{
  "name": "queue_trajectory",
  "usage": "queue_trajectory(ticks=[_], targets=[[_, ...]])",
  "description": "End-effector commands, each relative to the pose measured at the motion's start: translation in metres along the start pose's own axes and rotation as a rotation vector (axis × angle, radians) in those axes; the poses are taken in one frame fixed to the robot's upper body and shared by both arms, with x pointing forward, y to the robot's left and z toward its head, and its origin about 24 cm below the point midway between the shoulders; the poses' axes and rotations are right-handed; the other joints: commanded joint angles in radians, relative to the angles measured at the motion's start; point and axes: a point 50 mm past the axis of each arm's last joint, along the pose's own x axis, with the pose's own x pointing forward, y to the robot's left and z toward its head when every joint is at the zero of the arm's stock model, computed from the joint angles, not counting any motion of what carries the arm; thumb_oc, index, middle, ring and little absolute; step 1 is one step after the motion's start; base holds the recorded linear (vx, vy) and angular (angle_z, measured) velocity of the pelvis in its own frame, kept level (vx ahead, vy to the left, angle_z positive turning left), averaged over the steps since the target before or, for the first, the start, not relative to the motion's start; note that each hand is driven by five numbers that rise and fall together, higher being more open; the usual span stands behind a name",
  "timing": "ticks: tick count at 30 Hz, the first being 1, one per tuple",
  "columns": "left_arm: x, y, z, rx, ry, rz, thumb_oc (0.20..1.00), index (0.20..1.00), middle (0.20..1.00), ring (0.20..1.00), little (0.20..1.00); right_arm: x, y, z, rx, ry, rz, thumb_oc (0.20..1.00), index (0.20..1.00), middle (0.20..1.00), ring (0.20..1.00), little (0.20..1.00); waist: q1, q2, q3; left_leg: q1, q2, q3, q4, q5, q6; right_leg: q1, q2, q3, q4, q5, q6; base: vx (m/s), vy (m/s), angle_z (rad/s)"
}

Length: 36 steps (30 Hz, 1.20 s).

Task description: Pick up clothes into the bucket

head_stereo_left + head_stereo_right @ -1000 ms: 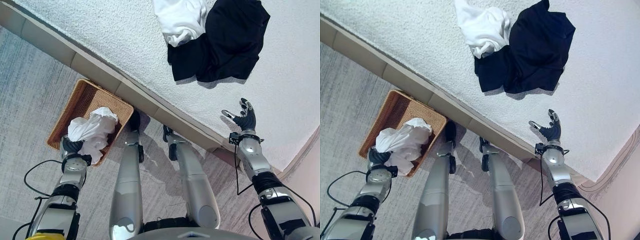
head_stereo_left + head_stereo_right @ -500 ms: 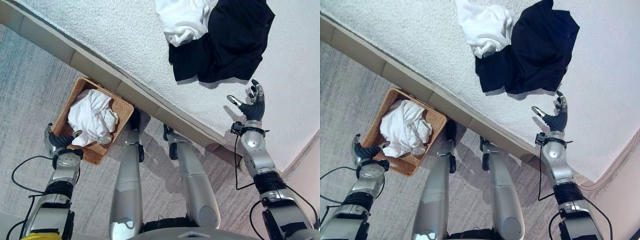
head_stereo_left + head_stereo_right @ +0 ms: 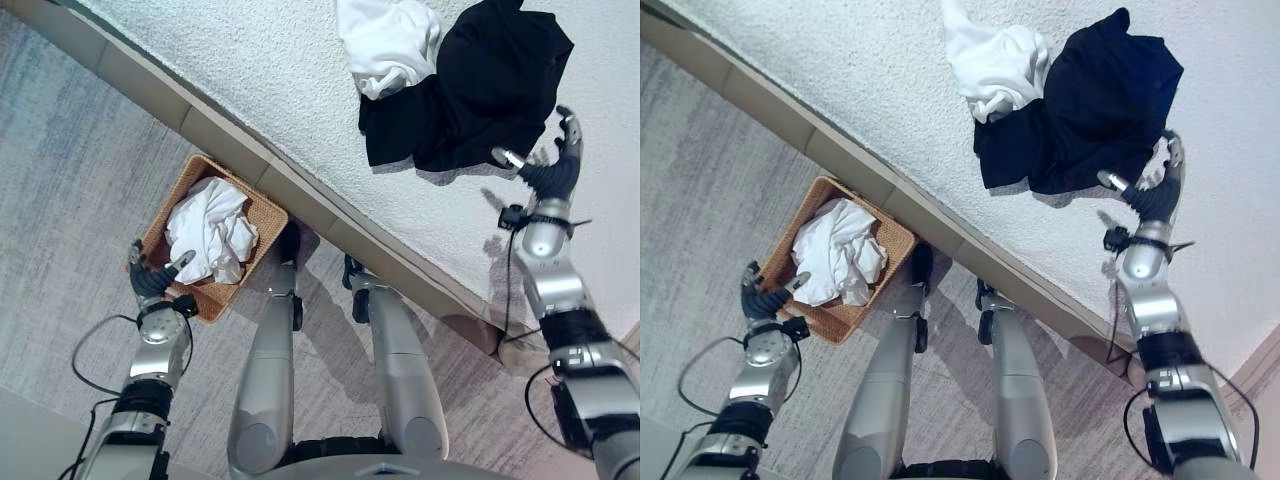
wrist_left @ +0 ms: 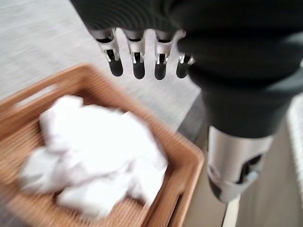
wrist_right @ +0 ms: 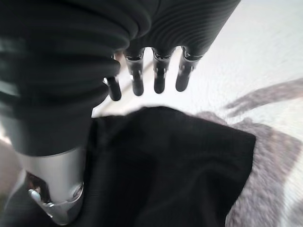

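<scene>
The right hand (image 3: 548, 170), fingers open, hovers at the black garment (image 3: 480, 85) on the bed (image 3: 250, 70). It is clear of the white garment (image 3: 390, 40), which lies on the black one's far side. The left hand (image 3: 155, 280) is open beside the basket (image 3: 265, 215).

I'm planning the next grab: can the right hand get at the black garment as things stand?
Probably yes. The right hand is open beside the black garment's edge on the white bed, with nothing between them. The white garment lies on its far side.
</scene>
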Motion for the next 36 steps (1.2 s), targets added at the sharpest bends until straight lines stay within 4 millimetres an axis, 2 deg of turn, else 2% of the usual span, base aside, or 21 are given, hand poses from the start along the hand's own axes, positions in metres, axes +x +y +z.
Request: queue_trajectory(ticks=[1, 3, 7, 11, 12, 13, 14, 15, 16, 17, 19, 20, 21, 22, 23, 24, 25, 26, 29, 30, 36], targets=[[-0.014, -0.016, -0.007, -0.061, 0.001, -0.127, 1.000, 1.000, 1.000, 1.000, 1.000, 0.025, -0.023, 0.013, -0.049, -0.006, -0.028, 1.000, 1.000, 1.000, 1.000, 1.000, -0.004, 0.063, -0.015, 0.004, 0.008, -0.035, 0.138, -0.133, -0.008, 0.061, -0.095, 0.014, -0.092, 0.061, 0.100, -0.01, -0.068, 0.14], [-0.029, -0.043, -0.012, -0.046, 0.020, -0.287, 1.000, 1.000, 1.000, 1.000, 1.000, 0.046, -0.027, 0.013, -0.136, 0.093, -0.027, 1.000, 1.000, 1.000, 1.000, 1.000, 0.019, 0.085, -0.015, 0.009, 0.008, -0.043, 0.111, -0.114, -0.015, 0.055, -0.098, -0.001, -0.077, 0.052, 0.095, -0.01, -0.087, 0.17], [-0.042, -0.063, -0.013, 0.004, 0.015, -0.431, 1.000, 1.000, 1.000, 1.000, 1.000, 0.056, -0.035, 0.005, -0.236, 0.202, -0.002, 1.000, 1.000, 1.000, 1.000, 1.000, 0.030, 0.105, -0.015, 0.010, 0.006, -0.060, 0.089, -0.097, -0.020, 0.046, -0.104, -0.017, -0.055, 0.038, 0.091, 0.00, -0.076, 0.17], [-0.050, -0.072, -0.016, 0.028, 0.020, -0.497, 1.000, 1.000, 1.000, 1.000, 1.000, 0.055, -0.037, -0.005, -0.328, 0.253, 0.065, 1.000, 1.000, 1.000, 1.000, 1.000, 0.034, 0.115, -0.015, 0.032, 0.004, -0.078, 0.074, -0.113, -0.024, 0.054, -0.109, -0.020, -0.021, -0.008, 0.093, 0.04, -0.087, 0.09], [-0.048, -0.072, -0.013, 0.025, 0.012, -0.497, 1.000, 1.000, 1.000, 1.000, 1.000, 0.056, -0.038, -0.002, -0.323, 0.248, 0.060, 1.000, 1.000, 1.000, 1.000, 1.000, 0.035, 0.118, -0.015, 0.008, 0.004, -0.077, 0.070, -0.082, -0.021, 0.034, -0.110, -0.028, -0.032, 0.025, 0.087, 0.01, -0.040, 0.09], [-0.050, -0.072, -0.016, 0.030, 0.021, -0.505, 1.000, 1.000, 1.000, 1.000, 1.000, 0.053, -0.036, -0.008, -0.353, 0.265, 0.088, 1.000, 1.000, 1.000, 1.000, 1.000, 0.035, 0.118, -0.015, 0.034, 0.002, -0.082, 0.070, -0.111, -0.024, 0.053, -0.111, -0.022, -0.014, -0.012, 0.092, 0.01, -0.057, 0.14], [-0.050, -0.073, -0.014, 0.032, 0.015, -0.517, 1.000, 1.000, 1.000, 1.000, 1.000, 0.052, -0.036, -0.011, -0.404, 0.269, 0.124, 0.947, 0.947, 0.947, 0.947, 0.947, 0.037, 0.122, -0.015, 0.038, 0.002, -0.090, 0.058, -0.104, -0.024, 0.049, -0.115, -0.027, -0.007, -0.017, 0.091, 0.09, -0.082, 0.10], [-0.050, -0.073, -0.014, 0.032, 0.015, -0.517, 1.000, 1.000, 1.000, 1.000, 1.000, 0.052, -0.036, -0.011, -0.404, 0.269, 0.124, 0.831, 0.831, 0.831, 0.831, 0.831, 0.036, 0.122, -0.015, 0.038, 0.002, -0.091, 0.058, -0.103, -0.024, 0.049, -0.115, -0.027, -0.007, -0.017, 0.091, 0.02, -0.069, 0.13], [-0.050, -0.075, -0.013, 0.020, 0.016, -0.514, 1.000, 1.000, 1.000, 1.000, 1.000, 0.050, -0.035, -0.014, -0.408, 0.275, 0.138, 0.241, 0.241, 0.241, 0.241, 0.241, 0.037, 0.128, -0.015, 0.045, 0.001, -0.096, 0.039, -0.093, -0.025, 0.045, -0.117, -0.031, -0.002, -0.022, 0.090, 0.01, -0.032, 0.07], [-0.050, -0.075, -0.013, 0.020, 0.016, -0.514, 1.000, 1.000, 1.000, 1.000, 1.000, 0.050, -0.035, -0.014, -0.408, 0.275, 0.138, 0.200, 0.200, 0.200, 0.200, 0.200, 0.037, 0.128, -0.015, 0.046, 0.001, -0.097, 0.038, -0.093, -0.025, 0.046, -0.117, -0.031, -0.002, -0.022, 0.090, 0.01, -0.040, 0.10], [-0.048, -0.076, -0.011, 0.017, 0.012, -0.508, 1.000, 1.000, 1.000, 1.000, 1.000, 0.050, -0.034, -0.013, -0.400, 0.260, 0.134, 0.200, 0.200, 0.200, 0.200, 0.200, 0.037, 0.130, -0.015, 0.051, 0.002, -0.100, 0.024, -0.085, -0.025, 0.044, -0.118, -0.032, -0.002, -0.023, 0.091, -0.03, -0.008, 0.08], [-0.043, -0.077, -0.004, 0.015, -0.010, -0.501, 1.000, 1.000, 1.000, 1.000, 1.000, 0.051, -0.032, -0.008, -0.389, 0.231, 0.133, 0.200, 0.200, 0.200, 0.200, 0.200, 0.040, 0.135, -0.015, 0.031, 0.006, -0.104, 0.006, -0.046, -0.025, 0.024, -0.116, -0.043, -0.019, 0.013, 0.085, 0.01, -0.020, 0.05], [-0.045, -0.076, -0.007, 0.017, 0.000, -0.501, 1.000, 1.000, 1.000, 1.000, 1.000, 0.050, -0.032, -0.011, -0.394, 0.237, 0.138, 0.200, 0.200, 0.200, 0.200, 0.200, 0.038, 0.132, -0.015, 0.057, 0.005, -0.105, 0.008, -0.075, -0.027, 0.045, -0.117, -0.034, -0.008, -0.020, 0.091, -0.07, -0.002, 0.08], [-0.042, -0.077, -0.002, 0.008, -0.015, -0.495, 1.000, 1.000, 1.000, 1.000, 1.000, 0.053, -0.030, -0.002, -0.377, 0.199, 0.132, 0.200, 0.200, 0.200, 0.200, 0.200, 0.037, 0.132, -0.015, 0.038, 0.009, -0.104, -0.006, -0.041, -0.026, 0.026, -0.114, -0.044, -0.024, 0.017, 0.086, 0.08, -0.049, 0.08], [-0.043, -0.076, -0.005, 0.011, -0.005, -0.496, 1.000, 1.000, 1.000, 1.000, 1.000, 0.051, -0.029, -0.005, -0.382, 0.204, 0.137, 0.200, 0.200, 0.200, 0.200, 0.200, 0.034, 0.129, -0.015, 0.064, 0.008, -0.105, -0.005, -0.069, -0.028, 0.047, -0.114, -0.035, -0.013, -0.017, 0.092, -0.08, -0.003, 0.07], [-0.041, -0.078, -0.001, 0.004, -0.019, -0.490, 1.000, 1.000, 1.000, 1.000, 1.000, 0.055, -0.027, 0.009, -0.343, 0.137, 0.117, 0.200, 0.200, 0.200, 0.200, 0.200, 0.031, 0.126, -0.015, 0.043, 0.012, -0.104, -0.013, -0.036, -0.026, 0.030, -0.111, -0.044, -0.034, 0.022, 0.088, 0.00, -0.011, 0.04], [-0.041, -0.078, -0.001, 0.004, -0.019, -0.490, 1.000, 1.000, 1.000, 1.000, 1.000, 0.055, -0.027, 0.009, -0.343, 0.137, 0.117, 0.200, 0.200, 0.200, 0.200, 0.200, 0.032, 0.127, -0.015, 0.042, 0.012, -0.104, -0.014, -0.036, -0.026, 0.029, -0.111, -0.044, -0.035, 0.023, 0.088, -0.09, 0.013, 0.02], [-0.040, -0.077, 0.000, 0.000, -0.024, -0.480, 1.000, 1.000, 1.000, 1.000, 1.000, 0.058, -0.028, 0.030, -0.293, 0.034, 0.093, 0.200, 0.200, 0.200, 0.200, 0.200, 0.024, 0.116, -0.015, 0.054, 0.016, -0.102, -0.023, -0.034, -0.028, 0.041, -0.108, -0.042, -0.049, 0.030, 0.091, 0.00, 0.000, 0.00], [-0.039, -0.076, 0.001, 0.006, -0.029, -0.476, 1.000, 1.000, 1.000, 1.000, 1.000, 0.059, -0.033, 0.045, -0.254, -0.052, 0.066, 0.200, 0.200, 0.200, 0.200, 0.200, 0.014, 0.102, -0.015, 0.065, 0.019, -0.097, -0.023, -0.035, -0.030, 0.057, -0.105, -0.041, -0.065, 0.038, 0.095, -0.01, 0.004, -0.04], [-0.037, -0.074, 0.001, 0.018, -0.033, -0.469, 1.000, 1.000, 1.000, 1.000, 1.000, 0.059, -0.042, 0.064, -0.234, -0.152, 0.042, 0.200, 0.200, 0.200, 0.200, 0.200, -0.001, 0.086, -0.015, 0.080, 0.020, -0.091, -0.018, -0.041, -0.031, 0.076, -0.100, -0.037, -0.079, 0.049, 0.099, -0.01, 0.011, -0.08], [-0.031, -0.064, 0.002, 0.049, -0.041, -0.446, 1.000, 1.000, 1.000, 1.000, 1.000, 0.052, -0.071, 0.085, -0.185, -0.285, -0.050, 0.200, 0.200, 0.200, 0.200, 0.200, -0.027, 0.031, -0.015, 0.164, 0.031, -0.056, 0.015, -0.079, -0.031, 0.179, -0.084, -0.015, -0.136, 0.085, 0.113, -0.03, 0.048, -0.07]])
